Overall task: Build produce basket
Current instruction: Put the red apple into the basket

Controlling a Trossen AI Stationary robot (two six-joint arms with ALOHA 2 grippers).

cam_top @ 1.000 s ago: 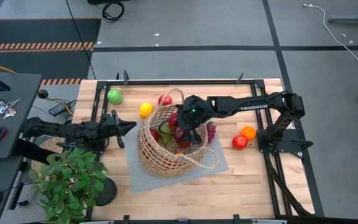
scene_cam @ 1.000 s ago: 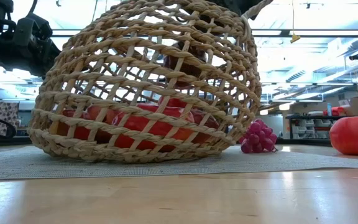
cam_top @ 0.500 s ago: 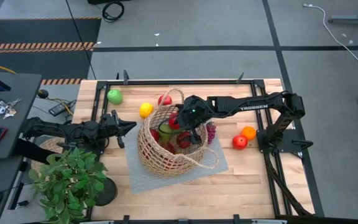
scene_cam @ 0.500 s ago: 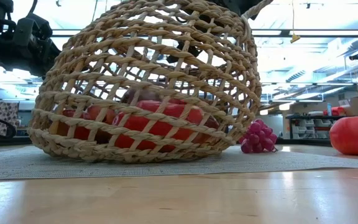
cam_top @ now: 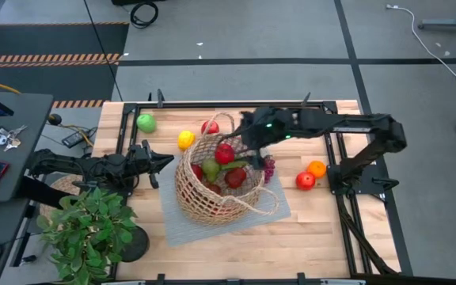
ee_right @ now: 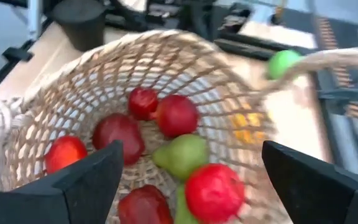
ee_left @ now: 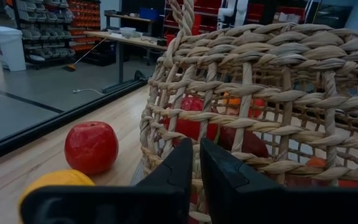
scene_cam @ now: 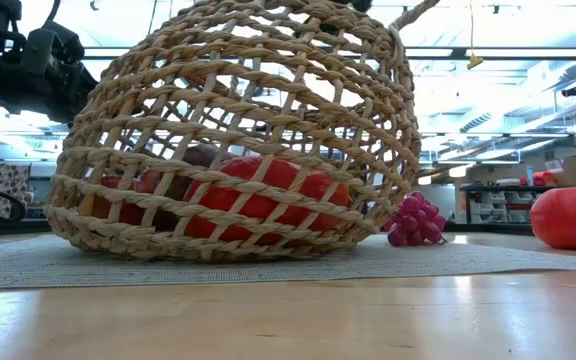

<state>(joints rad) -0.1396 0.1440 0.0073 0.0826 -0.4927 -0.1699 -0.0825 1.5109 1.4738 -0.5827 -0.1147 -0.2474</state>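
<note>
Since a second ago our right jaws [cam_top: 253, 136] have lifted released off the basket [cam_top: 216, 186], its produce [ee_right: 179, 155] now below them, our left jaws [ee_left: 197, 163] clenched beside its wall, loose fruit [cam_top: 310, 175] nearer our right arm.

The basket [cam_top: 216, 188] mouth lies open from above, its tall looped handle [cam_top: 222, 120] edging the gap.

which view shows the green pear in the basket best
The right wrist view: it looks down into the basket and shows the green pear whole among red fruit. The high view shows it small. The low and left wrist views hide it behind wicker.
</note>
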